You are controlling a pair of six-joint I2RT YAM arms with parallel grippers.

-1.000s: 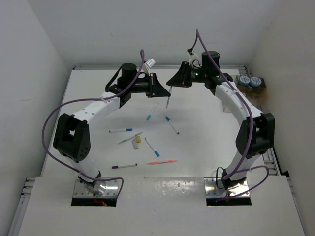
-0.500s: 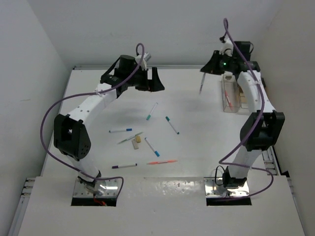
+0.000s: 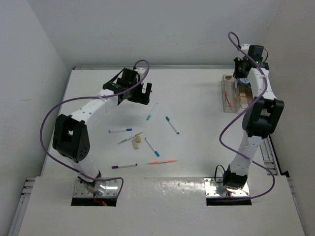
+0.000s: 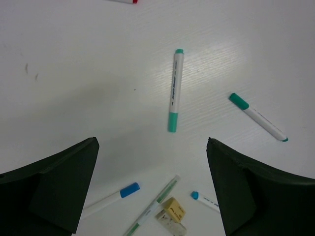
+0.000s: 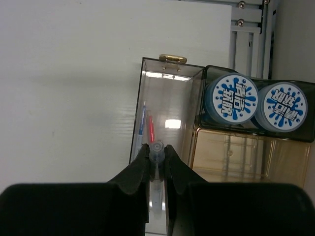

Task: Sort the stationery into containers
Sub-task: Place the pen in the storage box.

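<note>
Over the clear box (image 5: 170, 78) at the right edge of the counter (image 5: 74, 73), I'm clamping a pen (image 5: 157, 150) in my right fingers (image 5: 140, 169); my left fingers (image 4: 64, 182) are hovering spread wide, pointing down over a teal pen (image 4: 175, 91)

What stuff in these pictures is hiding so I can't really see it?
- Right wrist view: most of the pen in the right gripper, covered by its fingers.
- Left wrist view: a red-tipped pen, cut off by the top edge; the blue-capped pen, its far end behind the left gripper.
- Top view: the blue tubs, largely covered by the right arm.
</note>
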